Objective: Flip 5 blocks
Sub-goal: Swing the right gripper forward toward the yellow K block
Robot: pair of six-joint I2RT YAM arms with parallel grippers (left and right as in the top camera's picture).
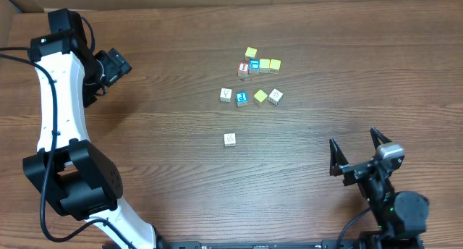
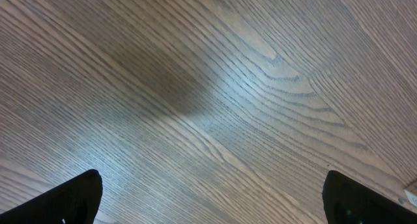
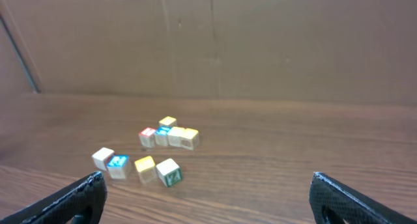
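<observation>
The table (image 1: 166, 148) is brown wood-grain laminate with fine streaks running diagonally under the left wrist camera. Behind it, in the right wrist view, stands a plain brown panel (image 3: 215, 42) (flat, matt, with a faint vertical seam).

The blocks (image 1: 241, 98) are small wooden cubes with printed tops, lying right of the table's middle toward the far edge. Ten cubes in all show from overhead: four yellow or cream tops, three white, two blue, and one red-topped cube (image 1: 244, 68). Five of them huddle in a far cluster, four packed in a row with one yellow just behind. Four more form a looser row nearer the arms. One white-topped block (image 1: 229, 140) sits alone, nearer still.

There are two arms. The left claw (image 2: 212, 177) hangs spread wide over bare table at the far left, holding nothing. The right claw (image 1: 353, 137) stands wide and empty too, near the right front, well apart from the blocks.
</observation>
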